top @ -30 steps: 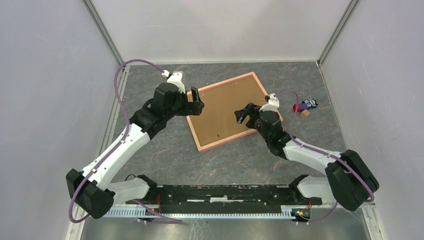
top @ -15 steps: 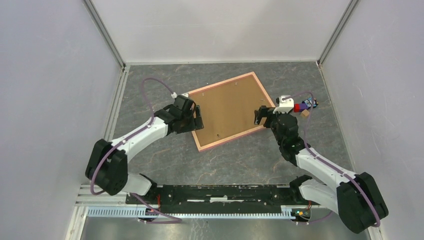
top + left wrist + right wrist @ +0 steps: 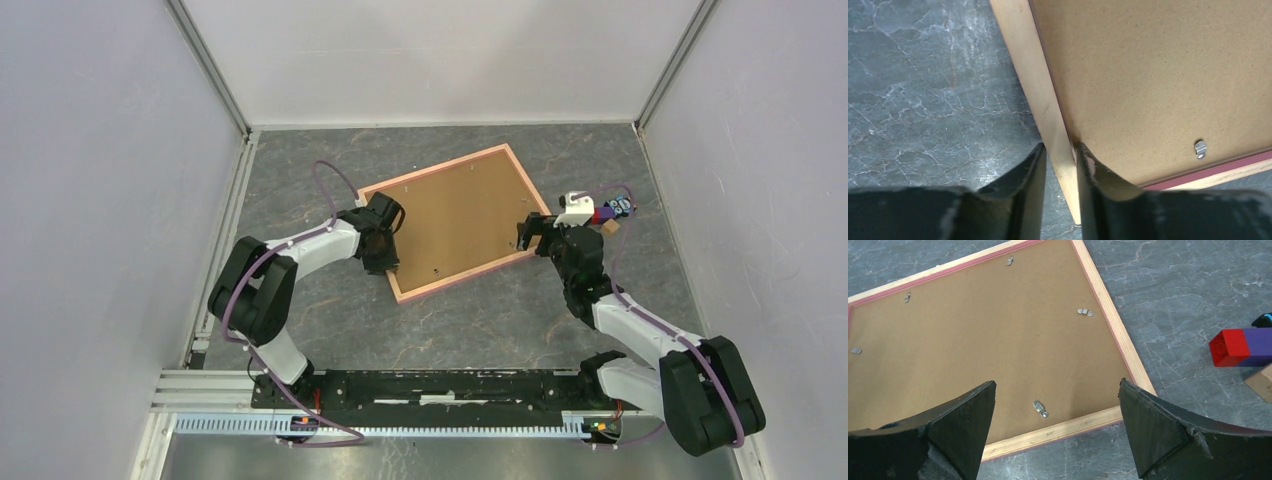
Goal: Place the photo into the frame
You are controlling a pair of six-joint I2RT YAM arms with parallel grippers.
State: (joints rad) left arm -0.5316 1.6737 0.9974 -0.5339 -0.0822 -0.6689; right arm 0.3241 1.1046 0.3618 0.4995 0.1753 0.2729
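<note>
Left gripper (image 3: pixel 1060 150) pinches just the thin rail of the frame (image 3: pixel 1023 60), right gripper (image 3: pixel 1057 385) hangs spread wide, so lifting one-sided could twist it loose, imo.

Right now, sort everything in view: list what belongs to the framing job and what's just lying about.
Job: frame, back up; left gripper pinching its edge; right gripper open over its corner; photo not in view.
Lying about: red-and-purple bricks; wooden block; small blue-black item.

The left claw (image 3: pixel 1060 149) grips the frame's (image 3: pixel 1025 75) pale wooden edge; a small metal clip (image 3: pixel 1200 149) sits on its brown back.
</note>
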